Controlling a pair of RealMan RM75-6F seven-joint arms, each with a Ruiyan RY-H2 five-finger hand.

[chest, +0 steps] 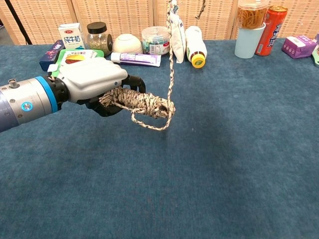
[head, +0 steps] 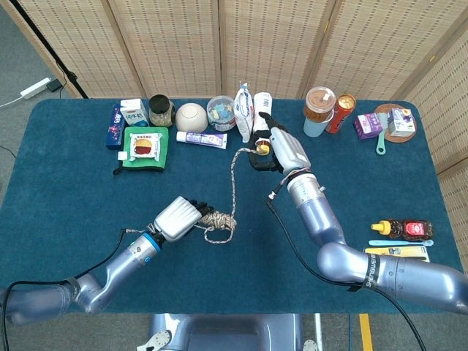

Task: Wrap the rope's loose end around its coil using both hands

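Left robot hand [chest: 92, 79] grasps the rope coil [chest: 142, 102] by one end; fingers curled around it, coil held roughly level, apparently just above the blue desk [chest: 224, 164]. In the head view the coil [head: 218, 219] sits just right of the left robot hand [head: 178, 218], near the desk's front centre.

A small slack loop [chest: 149, 122] hangs from the coil's free end. From that end the loose rope [chest: 171, 55] runs taut, almost straight up, out of the top of the chest view.

Head view: the loose rope [head: 234, 179] rises to the right robot hand [head: 281, 150], which is raised in front of the white bottle [head: 262, 121] and the white pouch [head: 244, 110]. Its fingers are closed on the rope's end.

Back row: milk carton [chest: 70, 36], jar [chest: 98, 37], bowl [chest: 127, 43], toothpaste tube [chest: 135, 59].
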